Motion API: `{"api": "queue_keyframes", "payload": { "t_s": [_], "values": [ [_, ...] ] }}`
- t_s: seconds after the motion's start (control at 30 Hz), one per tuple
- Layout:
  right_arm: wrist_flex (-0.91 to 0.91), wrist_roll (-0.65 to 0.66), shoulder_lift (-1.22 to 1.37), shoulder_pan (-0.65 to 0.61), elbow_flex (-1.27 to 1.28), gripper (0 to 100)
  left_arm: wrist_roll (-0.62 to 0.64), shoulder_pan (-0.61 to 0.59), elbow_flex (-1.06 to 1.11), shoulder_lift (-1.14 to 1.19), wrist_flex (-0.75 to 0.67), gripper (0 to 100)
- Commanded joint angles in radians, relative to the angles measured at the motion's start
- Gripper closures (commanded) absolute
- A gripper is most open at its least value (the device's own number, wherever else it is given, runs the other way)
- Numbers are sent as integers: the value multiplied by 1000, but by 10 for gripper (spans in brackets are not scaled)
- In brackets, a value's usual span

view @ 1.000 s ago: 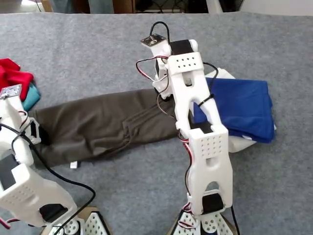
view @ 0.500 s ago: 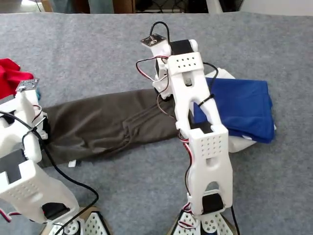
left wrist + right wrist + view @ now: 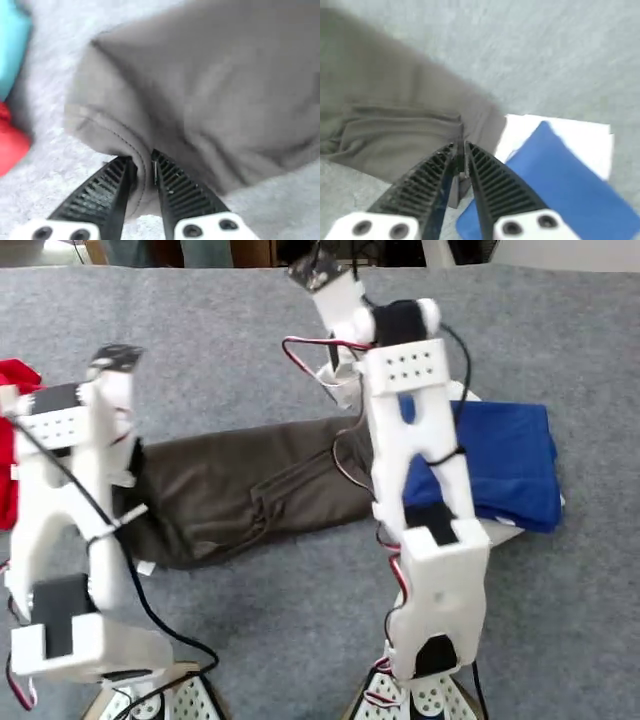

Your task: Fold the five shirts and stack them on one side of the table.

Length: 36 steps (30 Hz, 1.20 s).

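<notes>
Mid-fold on the grey worktop [image 3: 560, 330]: our left tool [image 3: 141, 157] pinched the olive-brown shirt [image 3: 220, 490] at its left end, our right tool [image 3: 461, 147] its right end, beside the folded blue shirt [image 3: 510, 460]. Next, we judged, one end should cross over the other.

Five shirts lay on one grey table [image 3: 200, 330]: one grey-brown shirt [image 3: 250, 490], one blue shirt [image 3: 500, 465], one white shirt [image 3: 585, 137], one red shirt [image 3: 10, 147], one teal shirt [image 3: 12, 45]. Two grippers were there: left gripper [image 3: 142, 162], right gripper [image 3: 461, 150].
</notes>
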Motion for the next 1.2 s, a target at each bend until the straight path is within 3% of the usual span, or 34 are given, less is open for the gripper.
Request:
{"api": "queue_keyframes", "payload": {
  "t_s": [0.0, 0.27, 0.6, 0.8, 1.17],
  "values": [
    [-2, 11, -127, 52, -73, 983, 52, 127, -48, -66, 23, 971],
    [-21, 2, -163, 216, -91, 982, 135, 410, -50, -54, 12, 971],
    [-25, -26, -171, 423, -213, 982, 328, 650, -45, -44, -187, 971],
    [-12, -25, -171, 575, -323, 981, 410, 723, -84, 41, -302, 971],
    [-12, 0, -171, 626, -340, 981, 454, 796, -417, 301, -242, 971]
  ]
}}
